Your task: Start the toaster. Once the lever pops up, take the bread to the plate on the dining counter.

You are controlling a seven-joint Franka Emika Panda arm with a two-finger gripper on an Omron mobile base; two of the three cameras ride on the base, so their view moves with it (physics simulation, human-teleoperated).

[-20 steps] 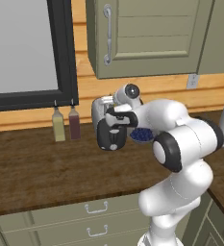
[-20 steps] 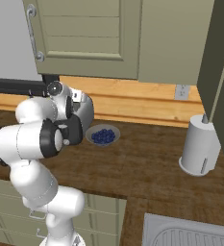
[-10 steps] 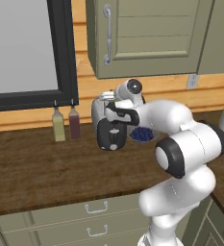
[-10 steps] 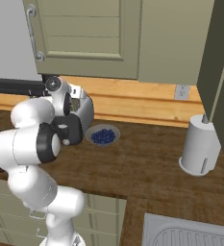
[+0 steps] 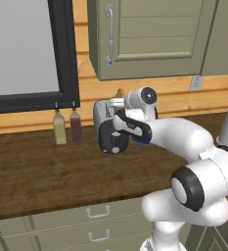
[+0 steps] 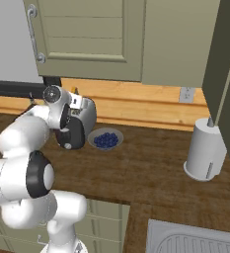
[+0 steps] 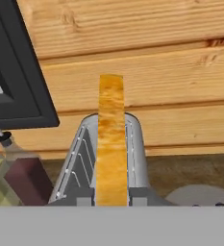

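I have the hand [image 5: 119, 116] sitting right over the toaster [image 7: 104, 163], and from its own camera the bread [image 7: 111, 139] stands directly ahead of the fingers, edge-on, its long side running straight up away from the slot. The golden crust sticks well clear of the silver shell, so I judge the slice has popped and is there for the taking. Whether the fingers are pinching it I cannot tell: the tips are hidden at the bottom of the hand view, and from the left base view the wrist covers them.

Just off to one side of the hand stand two small bottles [image 5: 68, 126], one pale and one dark red. On the other side a grey bowl of blueberries [image 6: 105, 140] rests just beside the toaster.

All of this sits on the dark wood table [image 5: 37, 171], with pale drawers below its front edge. Beyond the toaster rises a honey-coloured plank wall [image 7: 147, 57], a black-framed window [image 5: 61, 54] and grey-green cupboards above. Farther along the table stands a white paper towel roll [image 6: 204, 153].
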